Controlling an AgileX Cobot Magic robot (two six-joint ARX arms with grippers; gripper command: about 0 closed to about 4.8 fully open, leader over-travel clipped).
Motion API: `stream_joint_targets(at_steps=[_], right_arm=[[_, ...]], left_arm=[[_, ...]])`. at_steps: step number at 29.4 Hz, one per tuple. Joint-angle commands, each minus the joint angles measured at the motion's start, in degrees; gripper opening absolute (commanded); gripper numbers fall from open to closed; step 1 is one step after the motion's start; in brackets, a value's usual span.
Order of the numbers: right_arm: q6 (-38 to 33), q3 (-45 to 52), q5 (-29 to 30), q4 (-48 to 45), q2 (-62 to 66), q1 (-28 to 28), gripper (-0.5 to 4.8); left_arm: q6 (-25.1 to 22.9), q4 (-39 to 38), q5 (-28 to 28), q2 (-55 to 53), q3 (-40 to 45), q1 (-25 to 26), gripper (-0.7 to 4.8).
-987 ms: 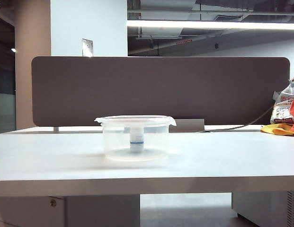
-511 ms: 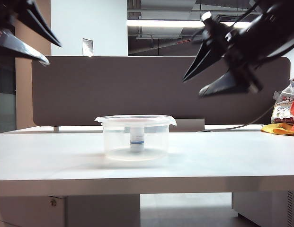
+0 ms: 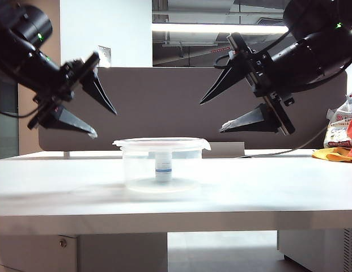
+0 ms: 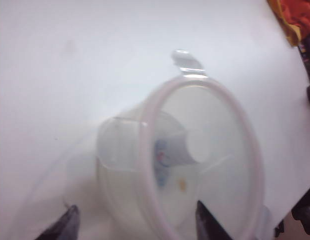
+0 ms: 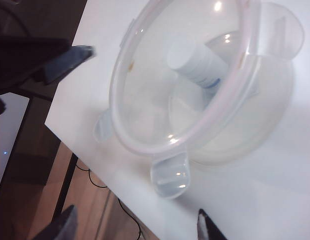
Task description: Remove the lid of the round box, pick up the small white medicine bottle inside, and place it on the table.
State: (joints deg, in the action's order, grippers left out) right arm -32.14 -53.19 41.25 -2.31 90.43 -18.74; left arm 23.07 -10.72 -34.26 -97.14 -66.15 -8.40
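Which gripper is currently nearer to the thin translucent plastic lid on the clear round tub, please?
Left. The left gripper hangs open just above the thin translucent plastic lid's left edge; the right gripper is open, higher, off its right side.

The clear round box (image 3: pixel 162 170) is sitting mid-table (image 3: pixel 266 192) — its translucent lid (image 3: pixel 162 144) resting on its rim — enclosing the upright small white medicine bottle (image 3: pixel 163 166).

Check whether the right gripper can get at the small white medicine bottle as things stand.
Probably not yet. The small white medicine bottle stands inside the round box, and the lid sits on top. The right gripper hangs open above and to the side; the left gripper likewise.
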Motion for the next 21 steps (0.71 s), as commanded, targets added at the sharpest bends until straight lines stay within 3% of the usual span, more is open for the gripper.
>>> stream_joint_targets(at_steps=[1, 7, 10, 17, 19, 21], right_arm=[[-1.5, -0.2, -2.0, -1.4, -0.3, -0.1, 3.04], [-4.5, -0.2, -2.7, -3.1, 1.7, -0.6, 3.04], [-5.6, -0.2, -2.5, -4.0, 3.7, -1.7, 3.04], [-8.5, -0.2, -2.4, -8.7, 5.9, -3.4, 3.02], [-8.5, -0.2, -2.8, -8.7, 5.9, -3.5, 2.52], [-8.5, -0.2, -3.0, -8.7, 5.9, -3.5, 2.40]], left_arm=[[1.4, 1.0, -0.7, -3.3, -2.2, -0.1, 3.01], [1.7, 2.8, -1.3, -6.7, -5.3, -0.1, 2.99], [4.6, 5.7, -2.5, -7.1, -5.3, -0.1, 2.36], [5.4, 6.7, -3.5, -8.7, -5.7, -0.1, 2.38], [5.5, 6.7, -3.5, -9.4, -5.8, -0.1, 2.38], [5.5, 6.5, -4.0, -10.4, -5.8, -0.1, 2.38]])
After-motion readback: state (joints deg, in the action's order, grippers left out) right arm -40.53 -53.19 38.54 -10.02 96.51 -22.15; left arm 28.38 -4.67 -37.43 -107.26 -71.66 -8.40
